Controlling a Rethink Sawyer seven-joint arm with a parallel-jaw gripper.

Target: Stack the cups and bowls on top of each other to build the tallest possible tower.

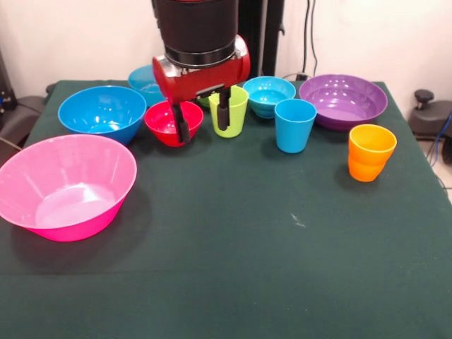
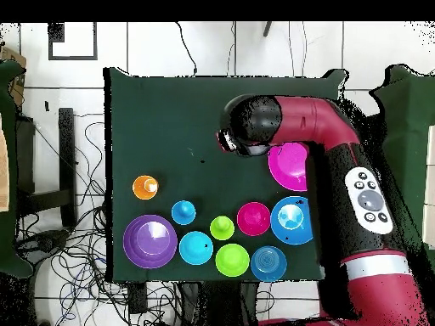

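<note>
My gripper (image 1: 203, 117) hangs open and empty above the table, its two black fingers (image 1: 182, 123) showing in front of the small red bowl (image 1: 167, 123) and the lime green cup (image 1: 233, 113). All cups and bowls stand singly on the green cloth; nothing is stacked. The huge pink bowl (image 1: 67, 185) is at the near left, with the large blue bowl (image 1: 102, 111) behind it. The light blue cup (image 1: 294, 125), orange cup (image 1: 371, 152), wide purple bowl (image 1: 343, 100), small blue bowl (image 1: 268, 94) and ribbed cyan bowl (image 1: 143, 81) stand to the right and back. The lime green bowl (image 2: 232, 260) shows in the overhead view.
In the overhead view the arm (image 2: 340, 144) reaches over the pink bowl (image 2: 289, 165), and its wrist (image 2: 252, 125) is over the middle of the table (image 2: 153, 119). Cables lie on the floor beyond the table's edges.
</note>
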